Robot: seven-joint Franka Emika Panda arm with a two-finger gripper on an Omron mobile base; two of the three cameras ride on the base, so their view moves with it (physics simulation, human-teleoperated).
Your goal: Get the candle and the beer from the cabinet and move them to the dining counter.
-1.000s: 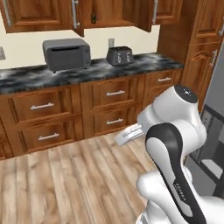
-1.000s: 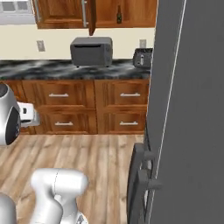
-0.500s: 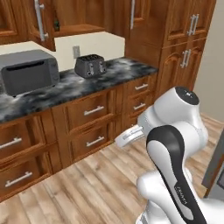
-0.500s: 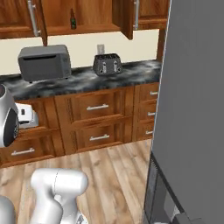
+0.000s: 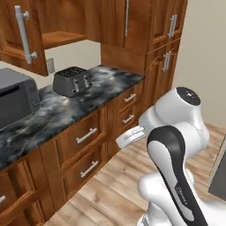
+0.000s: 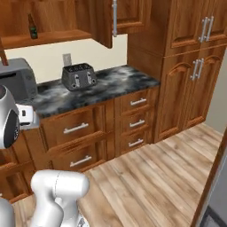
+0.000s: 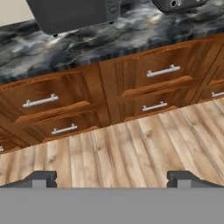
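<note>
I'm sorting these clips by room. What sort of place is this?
A home kitchen, rendered. A toaster and a microwave stand on a marble worktop over wooden drawers, and a wall cabinet above stands open with a beer on its shelf.

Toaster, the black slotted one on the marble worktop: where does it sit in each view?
Left base view: black slotted toaster upper left of centre, on the black-and-grey marble worktop.
Right base view: toaster upper left, below the wall outlet.
Hand view: toaster at the top edge, right side, cut off.
Shared landmark: the grey box-shaped microwave on its left in all three.
</note>
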